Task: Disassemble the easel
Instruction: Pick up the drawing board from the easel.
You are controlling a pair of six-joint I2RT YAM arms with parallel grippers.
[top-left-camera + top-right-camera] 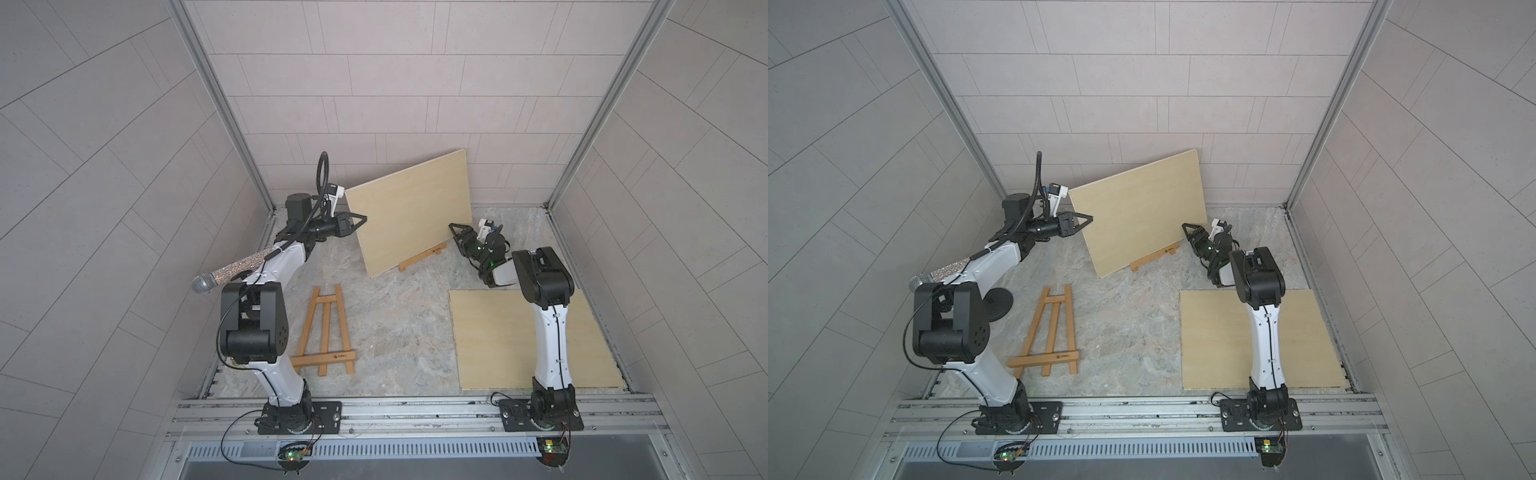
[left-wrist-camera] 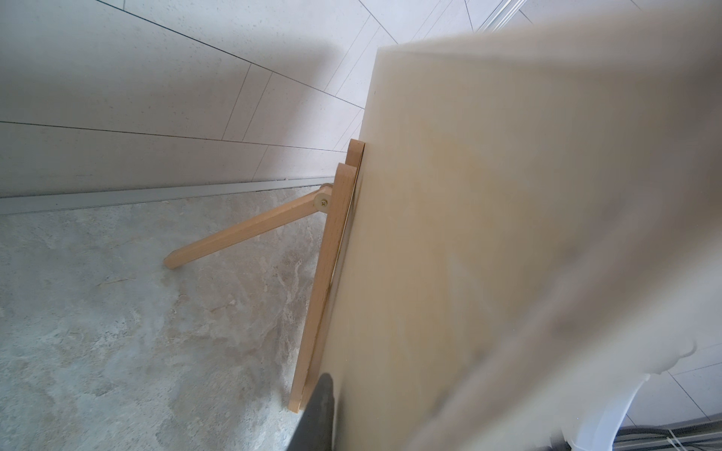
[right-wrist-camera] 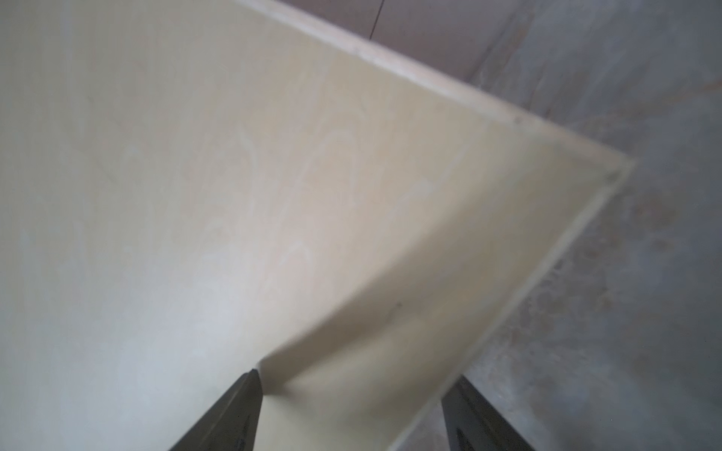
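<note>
The left gripper [image 1: 363, 218] is seen left of centre in both top views, closed thinly on the left-hand edge of the upright plywood board [image 1: 411, 212]; in the left wrist view one dark finger [image 2: 320, 410] is pressed to the board's back face at the bottom of the frame, just beside the front upright of the easel [image 2: 332, 273]. The right gripper [image 1: 453, 228] is held well open right of centre, and in the right wrist view the board's edge near its corner is seen between the two parted jaws, not yet gripped. The board is propped slantwise on the easel, whose ledge [image 1: 422, 258] shows below the board's lower edge and whose rear leg [image 2: 242, 234] is splayed out onto the table [image 1: 395, 324]. A second easel [image 1: 324, 332] lies flat at lower centre-left, and a second board [image 1: 486, 340] lies flat at lower right, partly under the right arm. The step in hand is judged to be the removal of the board from its easel. For the next move, the right jaws would need to be closed on that edge, and the board then raised evenly by both arms, clear of the ledge, so that the easel is not dragged or tipped.
</note>
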